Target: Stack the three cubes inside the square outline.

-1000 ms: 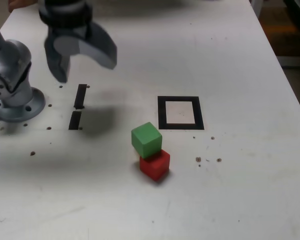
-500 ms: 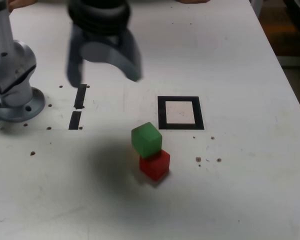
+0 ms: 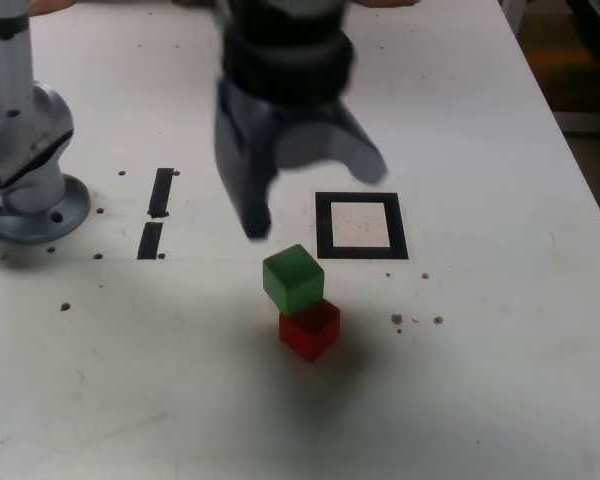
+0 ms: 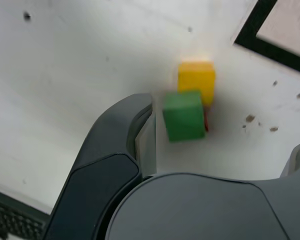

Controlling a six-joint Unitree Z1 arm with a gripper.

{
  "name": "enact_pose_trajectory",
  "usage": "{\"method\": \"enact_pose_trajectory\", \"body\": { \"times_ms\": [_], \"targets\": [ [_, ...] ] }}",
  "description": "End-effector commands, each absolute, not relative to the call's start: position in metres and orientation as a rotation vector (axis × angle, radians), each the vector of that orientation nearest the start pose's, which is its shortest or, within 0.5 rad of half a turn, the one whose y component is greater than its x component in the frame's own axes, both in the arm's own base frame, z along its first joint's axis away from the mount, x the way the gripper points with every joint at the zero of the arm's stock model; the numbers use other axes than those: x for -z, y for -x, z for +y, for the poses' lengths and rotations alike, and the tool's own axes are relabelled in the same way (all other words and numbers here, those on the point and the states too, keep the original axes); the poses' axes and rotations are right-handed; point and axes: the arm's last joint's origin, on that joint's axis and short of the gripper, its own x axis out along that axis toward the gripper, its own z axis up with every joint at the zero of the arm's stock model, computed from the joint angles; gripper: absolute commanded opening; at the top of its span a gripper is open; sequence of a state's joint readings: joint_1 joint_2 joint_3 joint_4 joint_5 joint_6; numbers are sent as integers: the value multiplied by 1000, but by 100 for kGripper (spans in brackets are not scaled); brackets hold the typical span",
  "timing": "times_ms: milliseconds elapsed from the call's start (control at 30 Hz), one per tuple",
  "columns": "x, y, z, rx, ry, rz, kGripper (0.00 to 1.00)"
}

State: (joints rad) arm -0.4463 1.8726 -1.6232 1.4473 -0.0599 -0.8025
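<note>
The task is at an early stage, judging by how things lie. The square outline (image 3: 361, 225), a black-bordered frame with a white inside, lies flat on the white table (image 3: 480, 400) and holds nothing: none of the 3 cubes is in it.

The small solid green cube (image 3: 293, 279) sits on top of the small solid red cube (image 3: 309, 329), a little askew, so 2 cubes are stacked, but outside the frame, near its lower corner on the exterior view's left. In the wrist view the small solid yellow cube (image 4: 196, 78) shows just beside this pair, touching or nearly touching the green cube (image 4: 184, 115), with only a sliver of red visible. In the exterior view the yellow cube cannot be made out; it is probably hidden behind the stack.

The dark grey gripper (image 3: 310, 205) hangs above the table between the frame and the 2 short black strips (image 3: 156, 213), its fingers spread wide and holding nothing. One finger (image 4: 140, 130) reaches close to the green cube in the wrist view, apart from it.

What is left, by this reading, is the whole of it: each of the 3 cubes must be carried into the frame and piled there.

No brand, label or writing can be read anywhere.
</note>
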Motion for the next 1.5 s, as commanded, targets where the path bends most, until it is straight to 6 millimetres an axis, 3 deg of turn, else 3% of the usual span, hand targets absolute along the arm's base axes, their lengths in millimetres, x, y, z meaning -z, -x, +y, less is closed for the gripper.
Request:
{"method": "enact_pose_trajectory", "body": {
  "times_ms": [0, 233, 600, 733, 933, 1033, 1467],
  "targets": [
    [-315, -284, -141, -301, 276, 1711, 99],
    [-289, -286, -142, -281, 326, 1764, 97],
    [-248, -288, -138, -256, 379, 1792, 84],
    [-239, -289, -139, -250, 391, 1788, 72],
    [-239, -289, -138, -273, 408, 1772, 39],
    [-241, -291, -138, -288, 409, 1751, 28],
    [-269, -309, -139, -332, 367, 1675, 22]
  ]
}}
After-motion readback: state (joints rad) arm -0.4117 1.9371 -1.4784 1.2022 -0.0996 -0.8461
